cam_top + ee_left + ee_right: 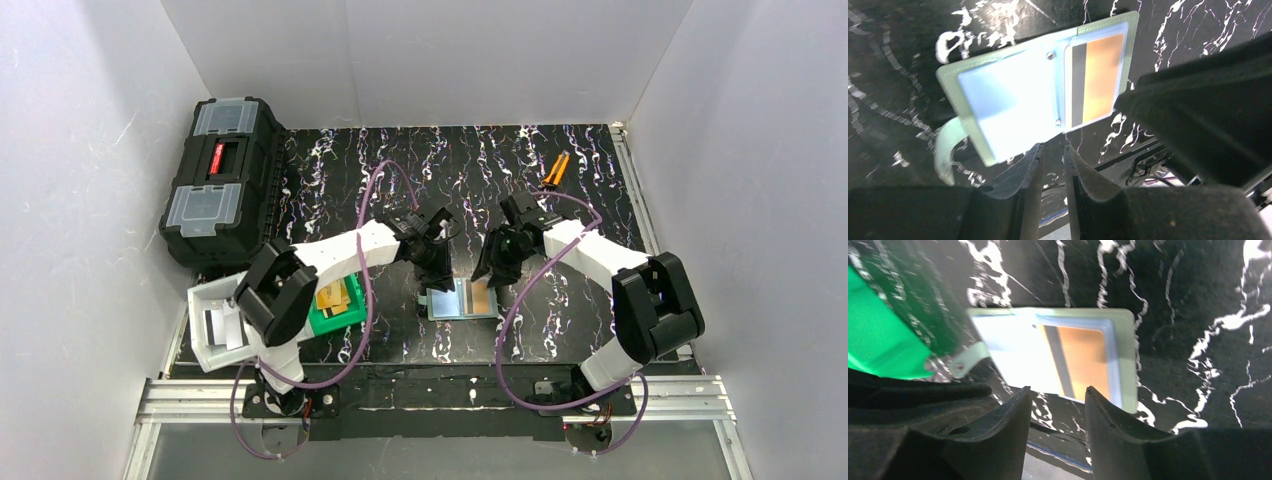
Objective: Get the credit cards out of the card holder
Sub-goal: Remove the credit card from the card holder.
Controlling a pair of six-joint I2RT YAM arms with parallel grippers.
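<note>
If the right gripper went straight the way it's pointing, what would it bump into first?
Probably the open card holder, near the orange credit card in its pocket. Nothing shows between it and the right gripper, though depth is unclear.

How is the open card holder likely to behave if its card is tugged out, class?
The card holder looks thin and lies loose on the table, so it would probably slide with the pull unless pinned. Its glossy inside may be slippery. The credit card looks flat and stiff, so it should likely slide out unbent.
</note>
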